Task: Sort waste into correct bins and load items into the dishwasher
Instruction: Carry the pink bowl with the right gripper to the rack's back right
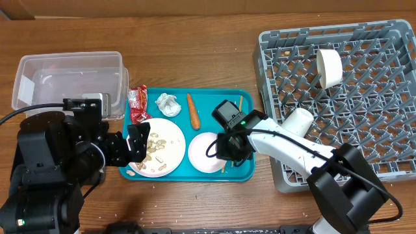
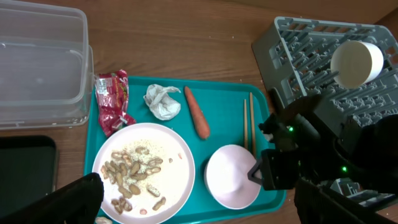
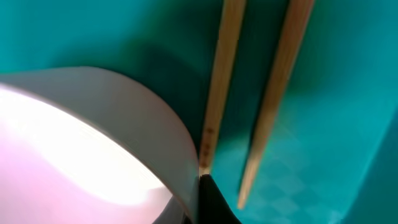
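Observation:
A white plate (image 1: 166, 146) with beige food scraps lies on the teal tray (image 1: 221, 97). A pinkish-white small bowl (image 1: 203, 153) sits to its right. My right gripper (image 1: 224, 146) is shut on the bowl's right rim (image 3: 74, 137), one finger outside it (image 3: 199, 186), next to the wooden chopsticks (image 3: 217, 93). My left gripper (image 1: 133, 146) is open and empty high above the tray. The red wrapper (image 1: 138, 104), white tissue (image 1: 168, 104) and carrot (image 1: 193, 111) lie at the tray's back.
The clear tub (image 1: 65, 81) stands at the back left, and the black tray (image 2: 25, 168) in front of it is hidden under my left arm in the overhead view. The grey dish rack (image 1: 364, 97) at the right holds two white cups (image 1: 329, 67) (image 1: 296, 121).

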You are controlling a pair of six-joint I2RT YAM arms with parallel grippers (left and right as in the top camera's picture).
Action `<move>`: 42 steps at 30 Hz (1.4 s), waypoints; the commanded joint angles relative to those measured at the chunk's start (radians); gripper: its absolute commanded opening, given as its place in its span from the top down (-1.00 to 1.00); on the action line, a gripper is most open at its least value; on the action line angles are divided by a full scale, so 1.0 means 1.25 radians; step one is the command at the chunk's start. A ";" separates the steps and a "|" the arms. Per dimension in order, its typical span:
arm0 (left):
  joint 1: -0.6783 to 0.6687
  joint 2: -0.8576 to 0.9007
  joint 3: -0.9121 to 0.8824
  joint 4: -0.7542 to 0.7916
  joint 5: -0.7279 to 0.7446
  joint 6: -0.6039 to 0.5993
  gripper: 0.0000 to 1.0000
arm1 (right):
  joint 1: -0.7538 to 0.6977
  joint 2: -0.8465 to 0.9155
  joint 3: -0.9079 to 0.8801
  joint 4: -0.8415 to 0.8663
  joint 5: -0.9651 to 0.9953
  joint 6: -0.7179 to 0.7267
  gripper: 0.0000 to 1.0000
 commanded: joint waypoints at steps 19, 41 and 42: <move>0.004 0.000 0.013 0.001 -0.005 0.021 -1.00 | -0.317 -0.336 0.277 -0.188 1.058 -0.050 0.92; 0.004 0.000 0.013 0.001 -0.005 0.021 -1.00 | -0.734 0.032 0.276 0.102 0.869 -0.272 0.92; 0.004 0.000 0.013 0.001 -0.005 0.021 -1.00 | -0.728 0.040 0.276 0.110 0.870 -0.282 0.92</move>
